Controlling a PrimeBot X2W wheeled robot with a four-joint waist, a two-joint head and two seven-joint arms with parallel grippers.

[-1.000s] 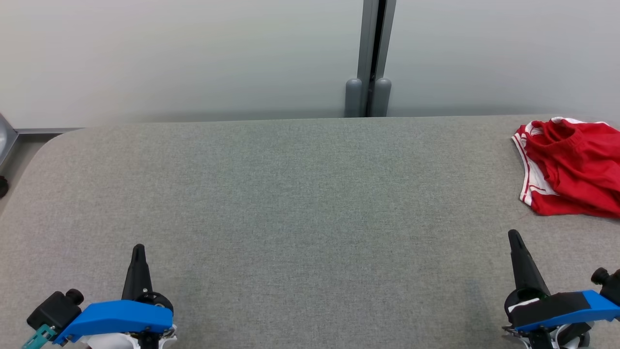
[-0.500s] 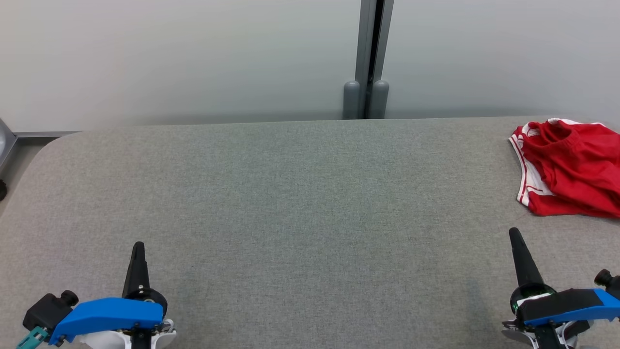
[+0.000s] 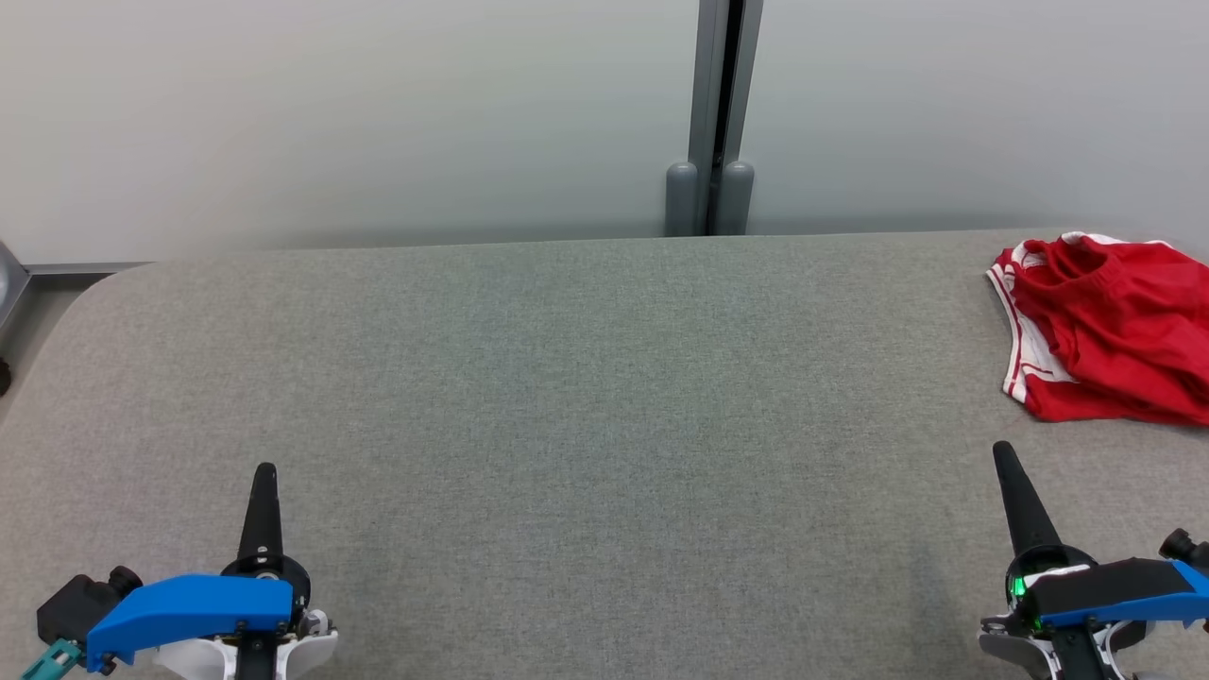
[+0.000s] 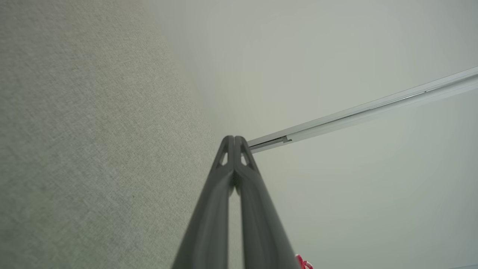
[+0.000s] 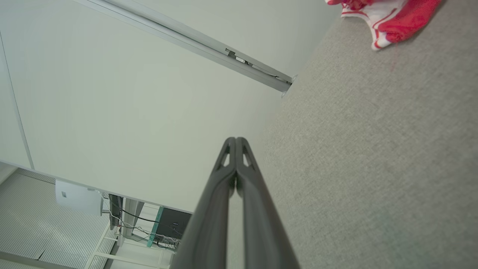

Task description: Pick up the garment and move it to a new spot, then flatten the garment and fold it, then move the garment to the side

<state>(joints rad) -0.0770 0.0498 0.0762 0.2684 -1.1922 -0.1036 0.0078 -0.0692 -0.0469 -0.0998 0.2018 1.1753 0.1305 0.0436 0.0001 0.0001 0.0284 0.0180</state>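
Head view: the red shorts, white-striped and crumpled, lie at the far right of the grey cloth table, partly cut off by the picture's edge. The left gripper hovers at lower left and the right gripper at lower right, well short of the shorts.

Left wrist view: the fingers are pressed together, holding nothing, above the cloth.

Right wrist view: the fingers are likewise pressed together and empty, and the shorts lie well apart at upper right.

Even diffuse light, soft shadows, sharp focus; wrist views wide-angle warped.
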